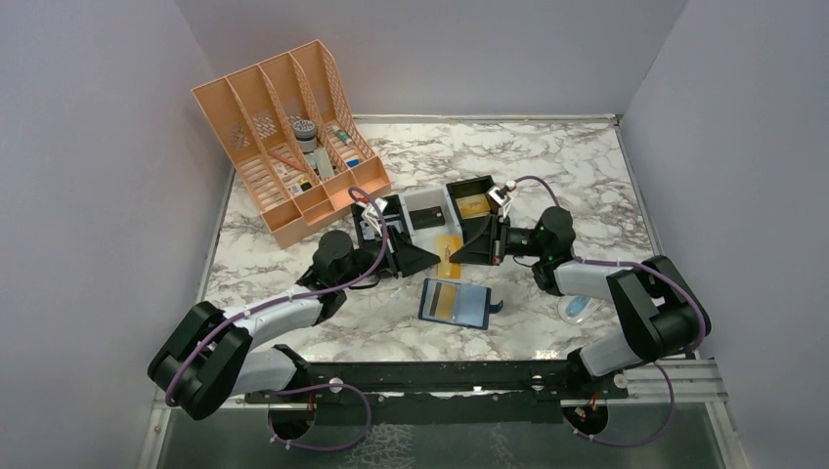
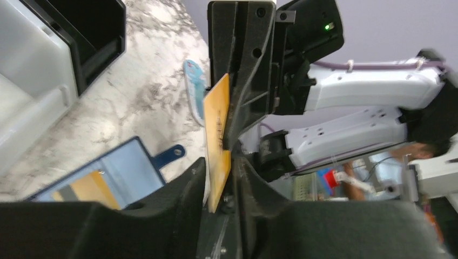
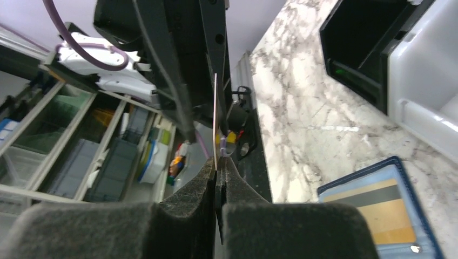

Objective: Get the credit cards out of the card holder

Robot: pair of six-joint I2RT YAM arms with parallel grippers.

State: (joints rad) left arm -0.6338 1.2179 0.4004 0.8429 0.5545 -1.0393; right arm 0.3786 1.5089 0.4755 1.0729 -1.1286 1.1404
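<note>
A gold-tan credit card [image 1: 449,256] hangs above the table between both grippers. My right gripper [image 3: 217,167] is shut on it; the card [image 3: 215,118] shows edge-on there. My left gripper [image 2: 219,162] has its jaws slightly apart around the card [image 2: 217,135], with a thin gap at one finger, so it stands open. In the top view the left gripper [image 1: 428,257] and the right gripper [image 1: 469,251] face each other. The card holder [image 1: 456,303] lies open on the table just in front, with another gold-and-grey card [image 3: 381,210] in its pocket. The holder's strap tab [image 2: 172,155] points right.
An orange slotted file rack [image 1: 283,147] stands at the back left. Black and white box trays [image 1: 427,209] sit behind the grippers, near the table's middle. A small blue-and-white object [image 1: 577,310] lies by the right arm.
</note>
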